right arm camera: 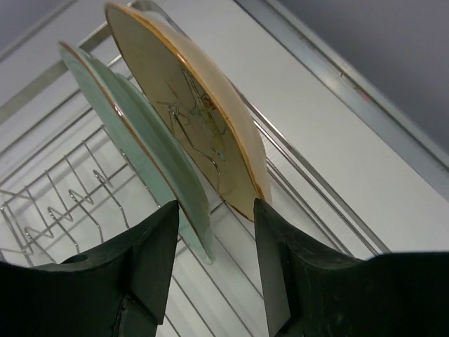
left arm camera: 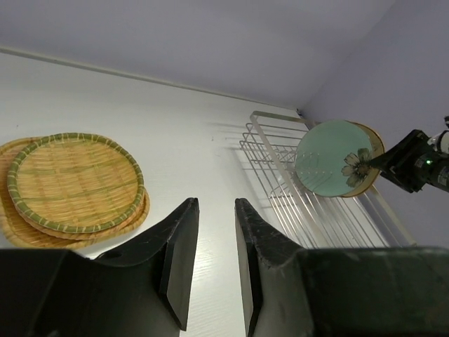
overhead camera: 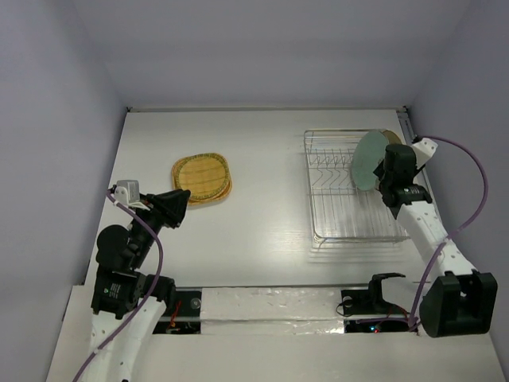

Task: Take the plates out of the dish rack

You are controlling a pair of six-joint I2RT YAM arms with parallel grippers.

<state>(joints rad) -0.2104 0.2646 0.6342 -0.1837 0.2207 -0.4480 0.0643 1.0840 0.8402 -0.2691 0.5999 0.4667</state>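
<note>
Plates: a pale green flowered round plate (overhead camera: 367, 159) and a beige floral round plate (right arm camera: 189, 112) stand upright in the silver wire dish rack (overhead camera: 334, 224). The orange-yellow woven plates (overhead camera: 202, 178) lie stacked on the white table (overhead camera: 262, 143). The right gripper (right arm camera: 214, 232) has its jaws apart beside the 2 racked plates. The left gripper (left arm camera: 216, 232) has its jaws apart and holds nothing.

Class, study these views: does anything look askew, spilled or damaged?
Nothing is spilled or broken. The woven plates sit in a slightly offset stack on the table; the green plate and beige plate lean in the dish rack, as expected.
</note>
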